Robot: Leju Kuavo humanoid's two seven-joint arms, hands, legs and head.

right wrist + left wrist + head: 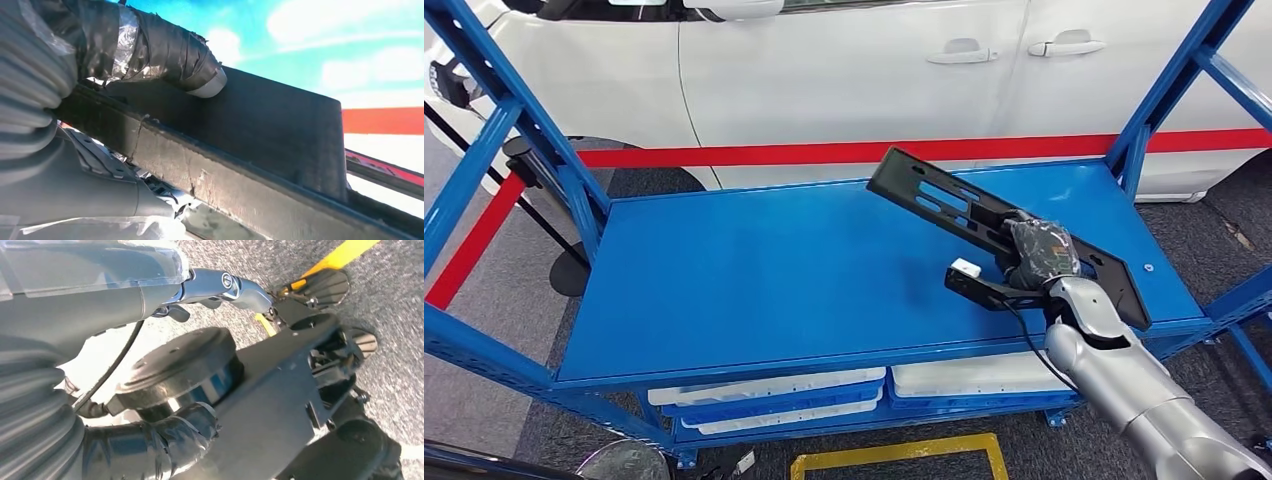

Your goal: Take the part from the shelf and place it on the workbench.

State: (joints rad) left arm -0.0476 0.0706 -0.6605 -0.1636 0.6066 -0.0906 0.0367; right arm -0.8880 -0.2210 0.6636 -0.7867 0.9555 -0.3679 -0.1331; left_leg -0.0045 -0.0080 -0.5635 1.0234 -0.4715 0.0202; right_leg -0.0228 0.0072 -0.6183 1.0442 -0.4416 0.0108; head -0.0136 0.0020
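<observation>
Right hand point(1036, 252) grips part point(944, 195); fingers point(165, 50) half-hidden.

Your left hand point(150, 440) sits close to lens: grey ribbed cover, dark taped fingers curled in, nothing visibly held. Grey speckled floor point(395, 315) lies beyond hand. Yellow floor line point(345, 252) runs across floor, well apart from hand. Cable point(117, 367) trails beside hand.
</observation>
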